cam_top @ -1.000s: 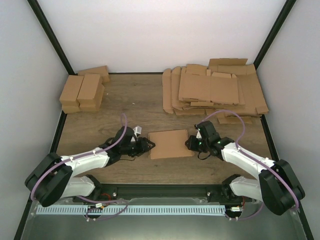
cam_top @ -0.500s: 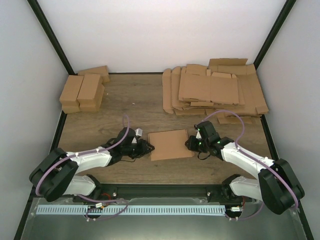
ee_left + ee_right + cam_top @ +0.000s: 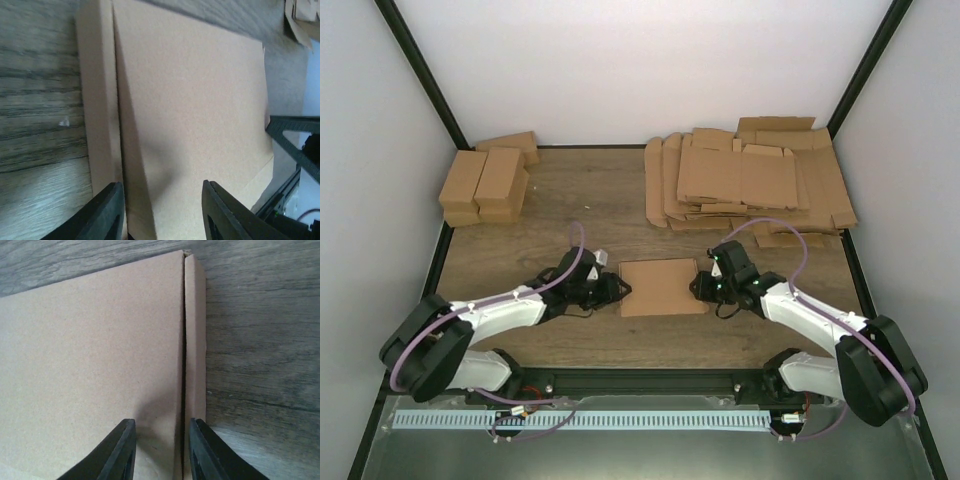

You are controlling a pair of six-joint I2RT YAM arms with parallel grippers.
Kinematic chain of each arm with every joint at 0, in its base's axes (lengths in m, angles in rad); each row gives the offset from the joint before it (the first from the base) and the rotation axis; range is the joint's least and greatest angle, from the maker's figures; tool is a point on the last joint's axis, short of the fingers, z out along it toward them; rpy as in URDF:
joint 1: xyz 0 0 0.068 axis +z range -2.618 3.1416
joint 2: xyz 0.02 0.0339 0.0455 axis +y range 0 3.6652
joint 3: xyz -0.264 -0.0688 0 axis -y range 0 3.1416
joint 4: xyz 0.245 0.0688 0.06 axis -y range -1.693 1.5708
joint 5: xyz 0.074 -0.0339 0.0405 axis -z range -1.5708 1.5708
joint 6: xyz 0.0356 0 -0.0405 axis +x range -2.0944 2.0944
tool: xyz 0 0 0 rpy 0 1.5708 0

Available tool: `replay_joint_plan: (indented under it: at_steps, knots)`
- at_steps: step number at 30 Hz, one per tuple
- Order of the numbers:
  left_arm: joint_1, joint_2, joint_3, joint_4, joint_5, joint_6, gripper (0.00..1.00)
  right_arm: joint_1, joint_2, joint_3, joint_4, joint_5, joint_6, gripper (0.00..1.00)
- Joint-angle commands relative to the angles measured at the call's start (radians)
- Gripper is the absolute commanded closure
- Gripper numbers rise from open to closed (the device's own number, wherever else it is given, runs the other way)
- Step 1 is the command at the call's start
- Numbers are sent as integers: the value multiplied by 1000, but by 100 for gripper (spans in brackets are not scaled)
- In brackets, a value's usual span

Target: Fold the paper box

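Lying near the middle of the desk [image 3: 570, 205], the paper box [image 3: 662, 288] looks light, stiff; grip its end flaps. Left gripper [image 3: 619, 291] and right gripper [image 3: 699, 288] gape, holding nothing.

paper box [image 3: 90, 365] runs off both wrist views, can't tell if the left end effector [image 3: 162, 187] or right end effector [image 3: 161, 422] pinches it

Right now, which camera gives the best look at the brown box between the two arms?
The top external view: the whole paper box is in frame there, lying flat with all four edges visible. Each wrist view shows only one end close up: the left wrist view its narrow side flap, the right wrist view the opposite flap.
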Motion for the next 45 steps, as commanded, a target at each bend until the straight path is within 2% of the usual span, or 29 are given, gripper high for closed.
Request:
replay_joint_plan:
  at_steps: [1,6,12,15,26,34,39,43,45]
  knots:
    - [-3,-71,30,-175,-101,89,50,7,-23,66,-87,52,-33,66]
    - [-3,-109,27,-215,-114,117,43,7,-38,100,-118,67,-51,62]
    - [-2,-71,30,-170,-82,162,44,7,-21,78,-105,70,-60,56]
    - [-2,-31,43,-153,-75,177,46,7,-8,49,-74,49,-50,57]
    - [-3,109,46,-82,-55,189,71,7,45,-42,34,-28,-17,73]
    - [0,112,100,-114,-82,237,72,7,49,-24,54,-58,-10,76]
    - [45,184,152,-102,-68,281,72,7,80,-18,96,-82,3,69]
    - [87,233,195,-84,-63,306,72,7,95,5,93,-18,-9,66]
    - [91,233,209,-95,-79,318,69,7,97,28,66,6,-19,62]
